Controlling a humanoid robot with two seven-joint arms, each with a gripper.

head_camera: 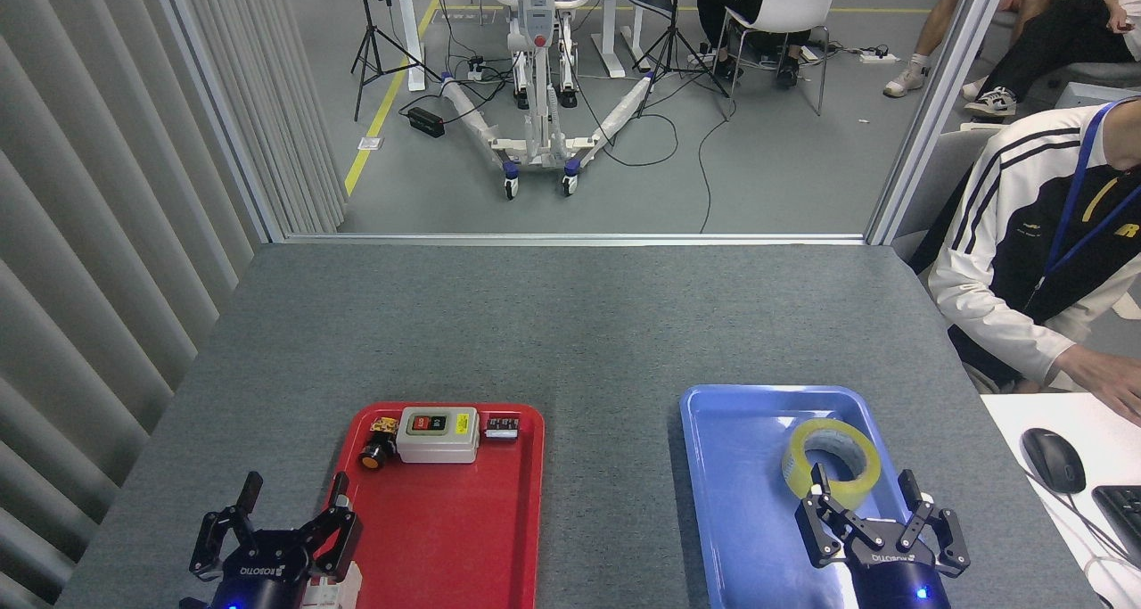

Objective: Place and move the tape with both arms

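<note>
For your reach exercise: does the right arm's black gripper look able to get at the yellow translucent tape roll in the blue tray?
Probably yes: the right gripper is open just short of the tape roll, nothing between.
</note>
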